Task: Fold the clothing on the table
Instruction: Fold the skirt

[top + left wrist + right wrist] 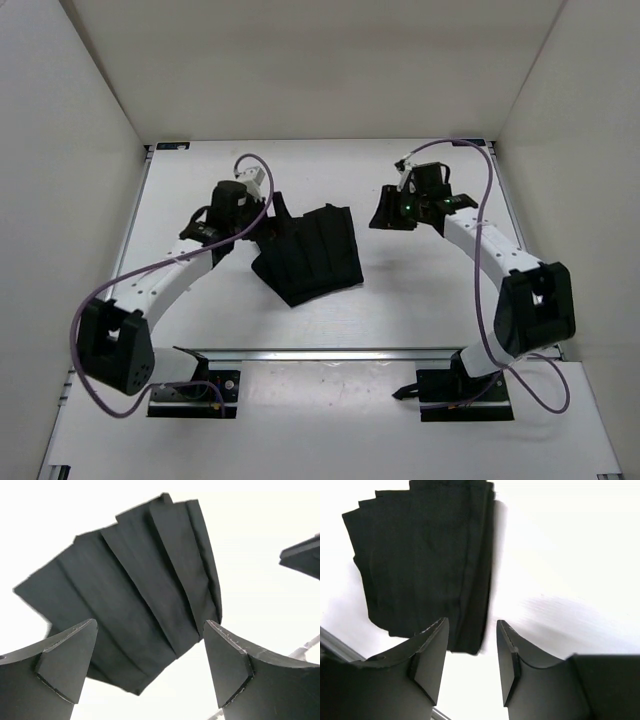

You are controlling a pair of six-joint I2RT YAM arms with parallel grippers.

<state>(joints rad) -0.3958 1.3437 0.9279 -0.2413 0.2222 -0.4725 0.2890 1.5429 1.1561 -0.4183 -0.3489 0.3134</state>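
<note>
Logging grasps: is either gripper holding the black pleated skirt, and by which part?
Nothing is held. The left gripper and right gripper are both open and empty; the black pleated fabric skirt lies loose on the white table.

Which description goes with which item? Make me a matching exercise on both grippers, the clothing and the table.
Items:
1. left gripper
2. right gripper
3. clothing
4. table

Descriptions:
A. white, flat
B. open, empty, over bare surface to the garment's right
C. black, pleated, lying unheld
D. open wide, empty, at the garment's left side

Pairs: 1-D, 2-B, 3-C, 4-A
</note>
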